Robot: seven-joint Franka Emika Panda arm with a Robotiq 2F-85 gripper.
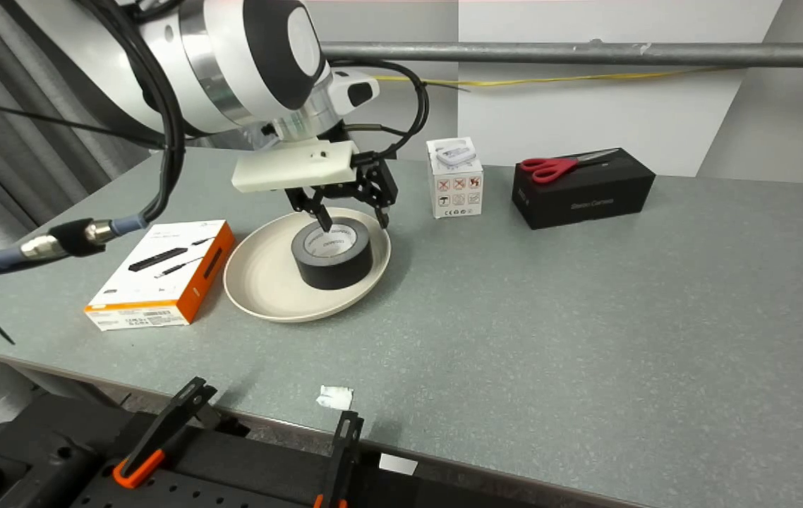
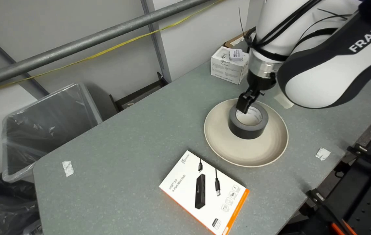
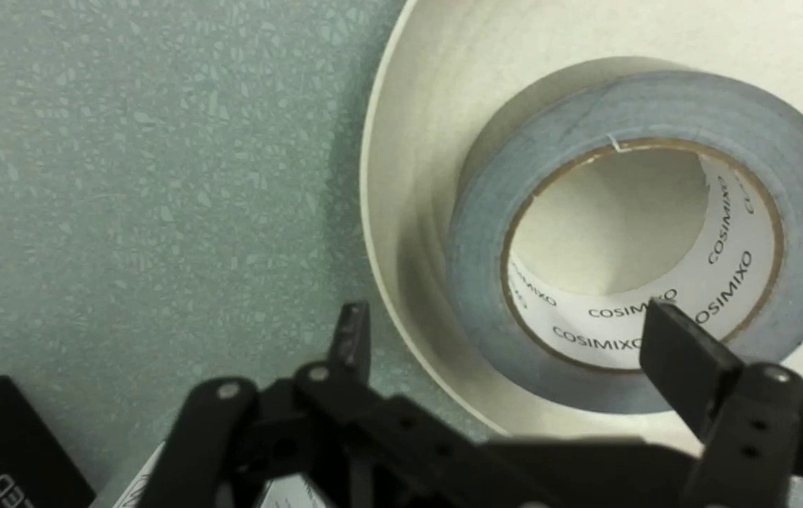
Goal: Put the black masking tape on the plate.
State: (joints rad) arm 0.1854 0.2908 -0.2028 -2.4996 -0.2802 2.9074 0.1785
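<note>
The black masking tape [image 1: 333, 274] is a thick ring lying flat inside the cream-white plate [image 1: 260, 282]. Both also show in an exterior view, the tape [image 2: 246, 131] off-centre on the plate [image 2: 247, 158]. In the wrist view the tape [image 3: 482, 268] fills the right side, with the plate's rim [image 3: 367, 183] to its left. My gripper [image 1: 354, 221] is open and holds nothing. It is just above the tape and the plate's edge; in the wrist view [image 3: 507, 310] one finger overlaps the tape's hollow and the other shows outside the rim. Whether a finger touches the tape cannot be told.
An orange-and-white flat box [image 1: 154, 264] lies beside the plate. A small white box [image 1: 455, 180] stands behind it, and a black box [image 1: 585, 201] with red scissors [image 1: 550, 168] on top is farther along. A metal rail [image 1: 585, 53] runs along the wall.
</note>
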